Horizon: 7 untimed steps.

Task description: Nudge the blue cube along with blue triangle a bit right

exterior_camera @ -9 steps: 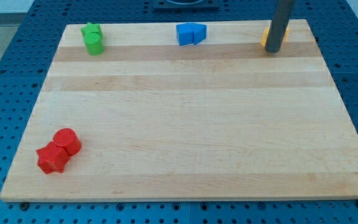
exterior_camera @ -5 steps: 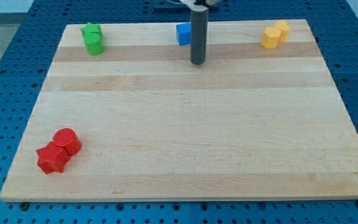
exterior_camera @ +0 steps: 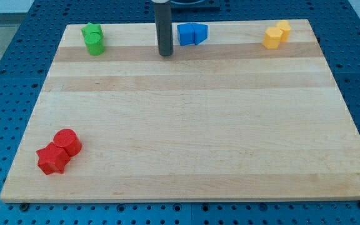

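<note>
The blue cube sits near the board's top edge, at about its middle, with the blue triangle touching its right side. My tip rests on the board just left of the blue cube and slightly lower in the view, a small gap apart from it. The dark rod rises straight up out of the view's top.
Two green blocks stand together at the top left. Two yellow blocks stand together at the top right. A red cylinder and a red star-like block touch at the bottom left. The wooden board lies on blue pegboard.
My tip swept from the yellow blocks at the top right leftward along the top, past the blue pair, and now stands left of the blue cube. No block has moved.
</note>
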Motion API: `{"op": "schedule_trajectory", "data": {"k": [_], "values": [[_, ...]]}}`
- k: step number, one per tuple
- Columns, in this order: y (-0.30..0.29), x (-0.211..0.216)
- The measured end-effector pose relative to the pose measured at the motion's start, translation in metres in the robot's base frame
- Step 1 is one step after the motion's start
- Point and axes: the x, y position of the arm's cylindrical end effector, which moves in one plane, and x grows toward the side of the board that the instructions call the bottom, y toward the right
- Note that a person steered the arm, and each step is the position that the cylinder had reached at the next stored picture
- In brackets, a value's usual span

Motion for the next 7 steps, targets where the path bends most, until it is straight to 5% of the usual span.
{"op": "schedule_trajectory", "data": {"k": [3,7], "values": [[-0.007,-0.048],[0.056,-0.052]]}}
